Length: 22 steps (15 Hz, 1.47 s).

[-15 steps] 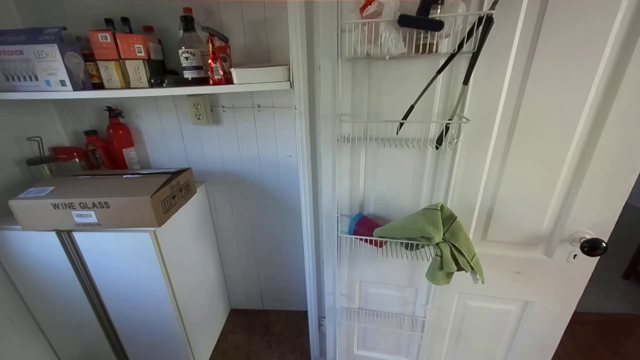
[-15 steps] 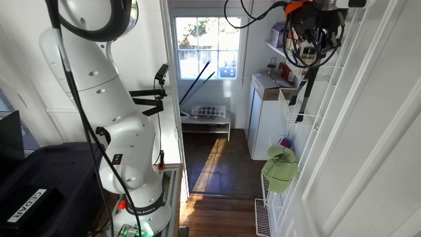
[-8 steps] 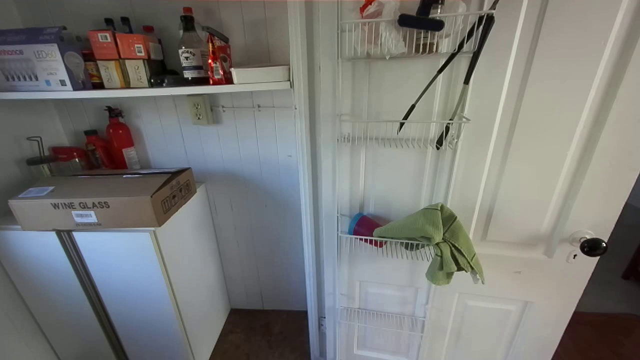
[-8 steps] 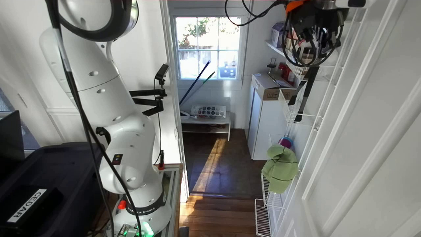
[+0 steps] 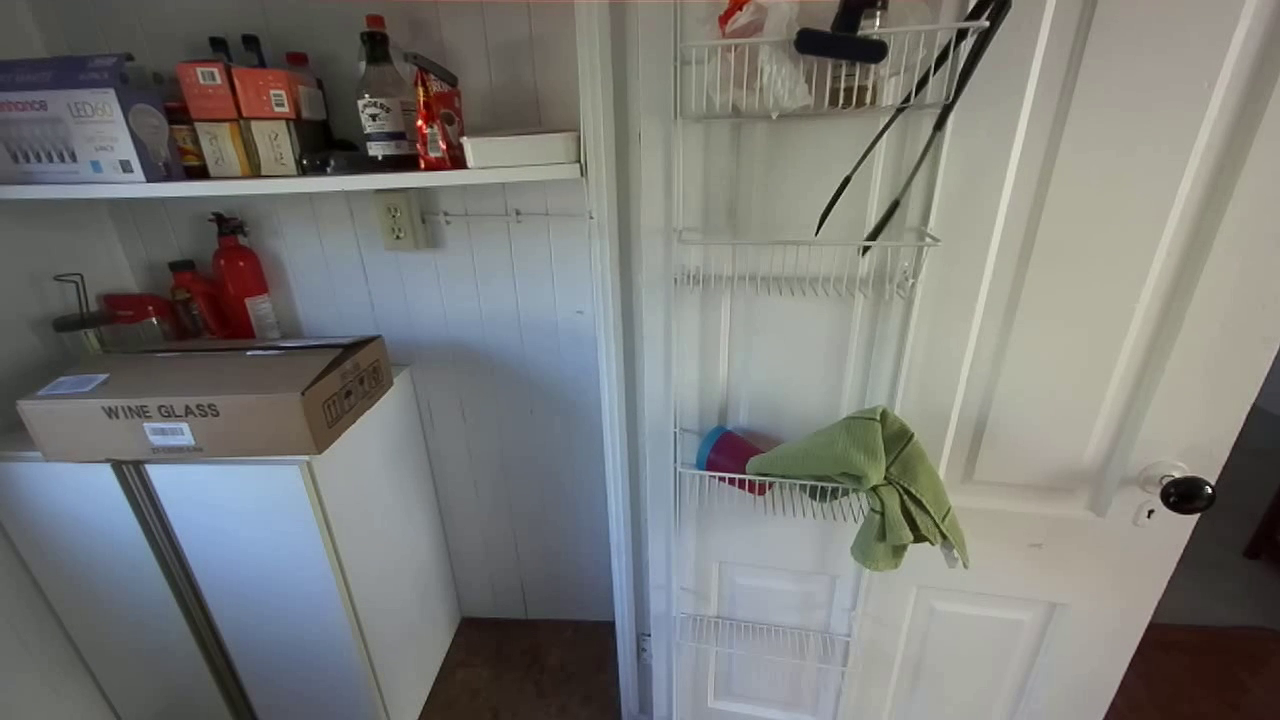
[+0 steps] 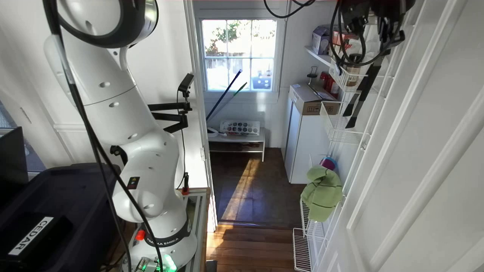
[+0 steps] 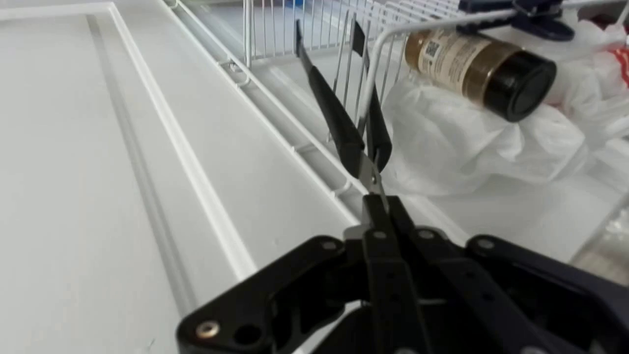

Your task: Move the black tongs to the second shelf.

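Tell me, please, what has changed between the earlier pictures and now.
In an exterior view, the black tongs have moved up and right with the gripper, which is shut on them. Both exterior views show them higher against the second shelf. No new grasp or release shows. The green cloth, the purple cup and the cardboard box stayed as they were.

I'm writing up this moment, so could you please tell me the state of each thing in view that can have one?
end effector, shut on the black tongs
black tongs, arms spread, free ends pointing down
jar, black cap on
green cloth, bunched, partly hanging down
cup, tilted, not upright
door, open
base light, lit green
carton, cannot tell whether fully closed
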Each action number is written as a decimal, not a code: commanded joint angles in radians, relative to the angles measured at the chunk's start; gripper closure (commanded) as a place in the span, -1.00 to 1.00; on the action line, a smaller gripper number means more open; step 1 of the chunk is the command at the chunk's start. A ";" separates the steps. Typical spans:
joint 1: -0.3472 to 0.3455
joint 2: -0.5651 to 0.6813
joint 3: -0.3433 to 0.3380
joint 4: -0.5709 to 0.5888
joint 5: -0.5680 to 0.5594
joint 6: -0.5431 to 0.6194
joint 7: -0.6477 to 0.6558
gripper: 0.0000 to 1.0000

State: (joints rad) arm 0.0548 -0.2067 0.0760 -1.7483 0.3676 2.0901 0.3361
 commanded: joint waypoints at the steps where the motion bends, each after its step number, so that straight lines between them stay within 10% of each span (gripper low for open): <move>1: -0.020 -0.009 -0.009 0.064 -0.025 0.000 0.066 0.98; 22: -0.037 -0.043 -0.116 0.211 0.076 -0.265 -0.011 0.98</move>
State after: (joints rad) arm 0.0273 -0.2438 -0.0324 -1.5750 0.4095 1.8668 0.3314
